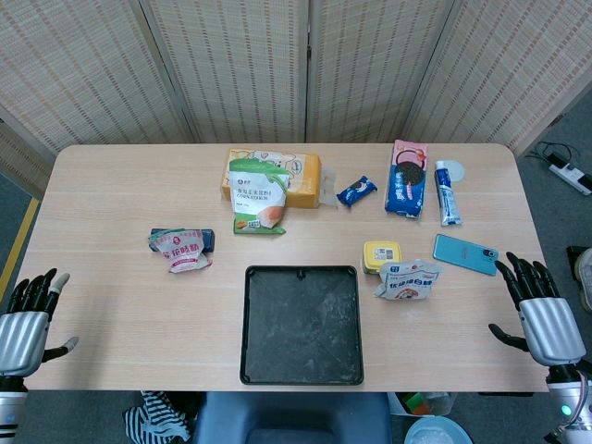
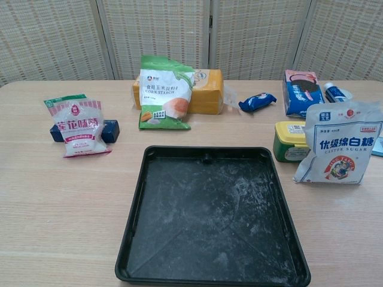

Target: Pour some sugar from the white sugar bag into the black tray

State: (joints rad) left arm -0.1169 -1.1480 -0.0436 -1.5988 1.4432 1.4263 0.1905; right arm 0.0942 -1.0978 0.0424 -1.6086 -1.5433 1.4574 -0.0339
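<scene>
White sugar bag (image 2: 339, 143) upright, blue lettering, just right of black tray (image 2: 137, 203); tray square, shallow, white-dusted, at table's near edge.

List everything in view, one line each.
sugar bag: 1, white and blue, right of tray, upright
tray: 1, black, front centre, dusted white
yellow tin: 1, behind sugar bag
phone: 1, teal, right side
toothpaste: 1, white-blue, far right
cookie pack: 1, pink-blue, back right
snack wrapper: 1, blue, back centre
corn starch bag: 1, green-white, leaning on orange box
pink-white bag: 1, left, on a dark blue pack
left robot hand: open, left edge
right robot hand: open, right edge
</scene>
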